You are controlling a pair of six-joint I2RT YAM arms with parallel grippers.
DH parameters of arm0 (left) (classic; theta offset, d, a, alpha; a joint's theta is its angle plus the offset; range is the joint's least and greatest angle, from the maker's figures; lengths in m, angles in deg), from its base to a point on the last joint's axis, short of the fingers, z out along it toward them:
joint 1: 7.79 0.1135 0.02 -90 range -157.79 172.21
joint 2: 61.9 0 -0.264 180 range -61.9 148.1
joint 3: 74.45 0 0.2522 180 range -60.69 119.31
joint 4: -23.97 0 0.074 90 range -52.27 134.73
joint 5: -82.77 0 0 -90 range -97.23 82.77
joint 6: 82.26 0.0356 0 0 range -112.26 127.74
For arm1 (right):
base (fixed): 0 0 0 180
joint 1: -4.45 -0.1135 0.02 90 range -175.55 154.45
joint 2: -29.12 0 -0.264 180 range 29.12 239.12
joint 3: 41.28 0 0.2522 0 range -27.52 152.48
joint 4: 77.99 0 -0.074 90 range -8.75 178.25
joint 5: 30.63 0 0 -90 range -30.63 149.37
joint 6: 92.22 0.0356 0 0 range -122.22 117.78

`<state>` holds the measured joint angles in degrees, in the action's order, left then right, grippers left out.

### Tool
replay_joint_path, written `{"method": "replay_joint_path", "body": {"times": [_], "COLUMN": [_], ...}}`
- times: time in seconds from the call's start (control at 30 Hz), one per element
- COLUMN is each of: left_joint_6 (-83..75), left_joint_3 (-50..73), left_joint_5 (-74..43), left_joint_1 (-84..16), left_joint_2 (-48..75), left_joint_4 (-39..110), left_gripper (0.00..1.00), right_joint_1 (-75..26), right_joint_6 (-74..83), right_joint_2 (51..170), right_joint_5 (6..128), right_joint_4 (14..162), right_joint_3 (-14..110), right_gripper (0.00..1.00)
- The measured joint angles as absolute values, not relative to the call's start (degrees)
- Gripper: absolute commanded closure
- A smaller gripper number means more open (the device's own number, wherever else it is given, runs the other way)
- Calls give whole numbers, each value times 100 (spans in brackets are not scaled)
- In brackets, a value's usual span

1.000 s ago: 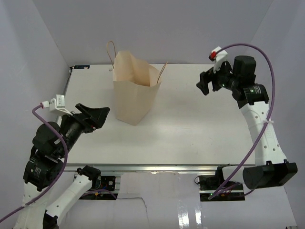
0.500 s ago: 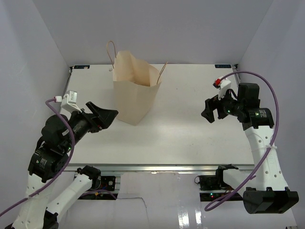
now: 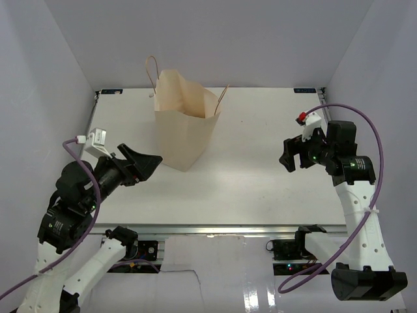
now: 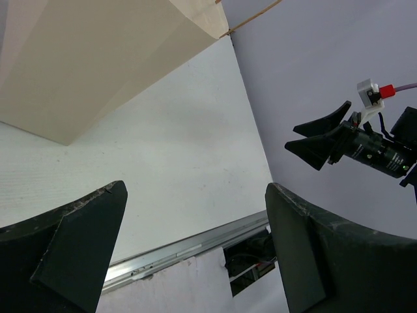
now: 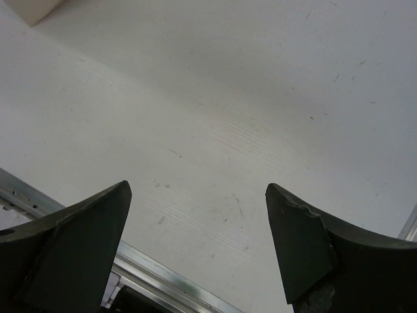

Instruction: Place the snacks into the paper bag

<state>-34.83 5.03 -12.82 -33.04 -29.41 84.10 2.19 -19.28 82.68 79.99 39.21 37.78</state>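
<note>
**Both grippers empty and no snacks in sight, with the paper bag upright toward the far edge, slightly left of centre.**

Over the left side of the table (image 3: 260, 189), the left gripper (image 3: 147, 165) hangs with its jaws spread wide and nothing between them. It points at the bag's near-left wall from close by. The right gripper (image 3: 288, 153) is near the right edge, also spread and empty, and well apart from the bag. The paper bag (image 3: 186, 130) stands open-mouthed toward the far edge with its handles (image 3: 152, 72) up. No packet shows on the tabletop, so the snacks are probably inside, though the bag's interior is hidden. If so, only clearing away is left. The left arm should draw straight back toward the near edge without swinging sideways, because a brush could tip the light bag.
</note>
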Motion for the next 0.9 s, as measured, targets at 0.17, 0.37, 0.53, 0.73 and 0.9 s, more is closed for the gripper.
{"method": "replay_joint_path", "body": {"times": [0.17, 0.37, 0.53, 0.73, 0.9], "left_joint_6": [-3505, -3524, -3535, -3535, -3533], "left_joint_3": [498, 479, 450, 450, 450], "left_joint_5": [-1282, -1282, -1280, -1277, -1277], "left_joint_1": [-3304, -3304, -3304, -3304, -3304], "left_joint_2": [-3005, -3029, -3026, -3026, -3026], "left_joint_4": [8421, 8454, 8456, 8456, 8456], "left_gripper": [2, 2, 2, 2, 2], "right_joint_1": [219, 219, 219, 219, 219], "right_joint_6": [-1687, -1425, -1305, -1285, -1285], "right_joint_2": [8235, 8235, 8218, 8170, 8170], "right_joint_5": [7732, 7424, 7177, 7123, 7094], "right_joint_4": [3974, 4118, 4275, 4367, 4393], "right_joint_3": [3736, 3736, 3736, 3734, 3728], "right_gripper": [10, 10, 10, 10, 10]}}
